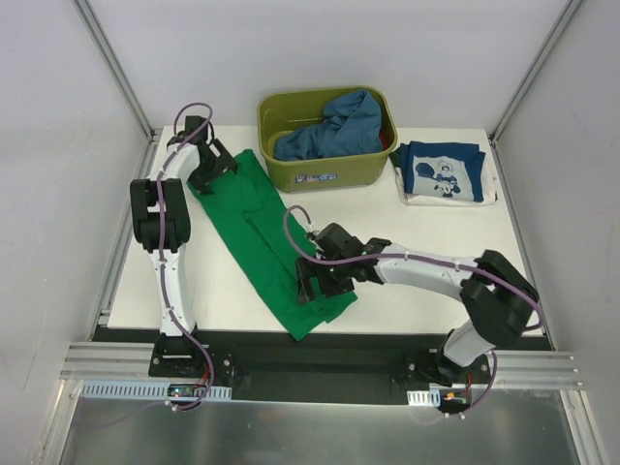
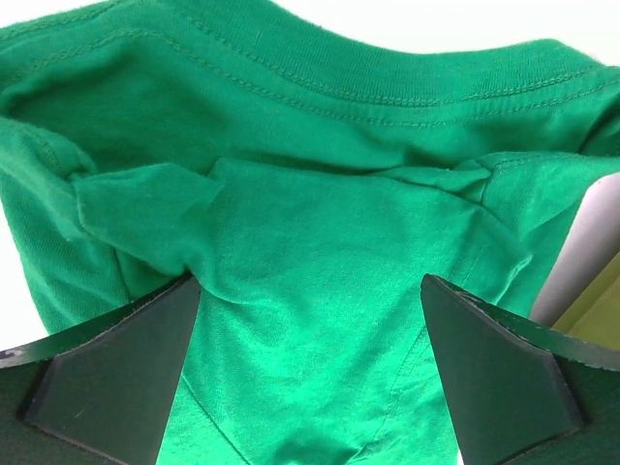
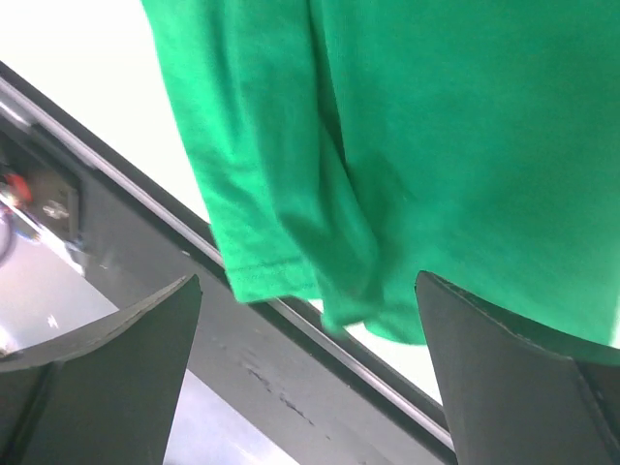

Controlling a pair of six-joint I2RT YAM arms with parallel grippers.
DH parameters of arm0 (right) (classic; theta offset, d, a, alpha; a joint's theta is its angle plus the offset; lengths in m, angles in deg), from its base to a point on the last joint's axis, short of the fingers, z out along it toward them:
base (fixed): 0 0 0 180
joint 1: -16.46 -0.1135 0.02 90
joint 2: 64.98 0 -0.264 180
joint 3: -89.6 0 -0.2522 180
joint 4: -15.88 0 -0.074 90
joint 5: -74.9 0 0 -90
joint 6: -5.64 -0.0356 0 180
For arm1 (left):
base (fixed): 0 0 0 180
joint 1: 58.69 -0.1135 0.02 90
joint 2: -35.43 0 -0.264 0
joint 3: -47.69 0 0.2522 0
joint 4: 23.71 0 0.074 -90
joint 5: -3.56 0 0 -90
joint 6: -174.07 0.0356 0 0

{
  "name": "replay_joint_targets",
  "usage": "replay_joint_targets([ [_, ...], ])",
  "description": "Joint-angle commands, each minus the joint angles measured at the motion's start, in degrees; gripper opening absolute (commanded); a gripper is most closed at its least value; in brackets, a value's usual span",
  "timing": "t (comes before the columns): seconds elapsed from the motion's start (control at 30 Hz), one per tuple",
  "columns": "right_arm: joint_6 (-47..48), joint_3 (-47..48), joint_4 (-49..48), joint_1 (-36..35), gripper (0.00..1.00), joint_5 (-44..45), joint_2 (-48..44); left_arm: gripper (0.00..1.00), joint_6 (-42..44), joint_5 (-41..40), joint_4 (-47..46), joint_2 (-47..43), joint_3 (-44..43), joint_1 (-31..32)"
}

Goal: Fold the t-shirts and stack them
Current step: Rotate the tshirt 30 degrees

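The right gripper (image 1: 315,283) reaches in low from the near right, elbow bent, jaws spread wide over the near hem of the green t-shirt (image 1: 257,218) (gripping nothing). The shirt slants across the desk (image 1: 417,262) toward the far left. There the left gripper (image 1: 215,176), arm stretched forward, hangs open-jawed over the collar. Beyond, a mid-blue t-shirt (image 1: 334,131) fills the olive tub (image 1: 329,174), and the navy t-shirt (image 1: 444,172) lies folded beside it.
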Motion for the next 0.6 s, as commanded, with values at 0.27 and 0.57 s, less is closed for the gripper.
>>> replay_joint_targets([
  [0.27, -7.5, -13.1, 2.7, 1.2, 0.97, 18.3, -28.7, 0.99, 5.1, -1.9, 2.6, -31.5, 12.0, 8.2],
  [0.57, -9.1, -19.1, 10.5, 8.4, 0.97, 19.8, -36.7, 0.99, -7.9, -14.3, 1.9, -63.5, 52.3, 42.7],
])
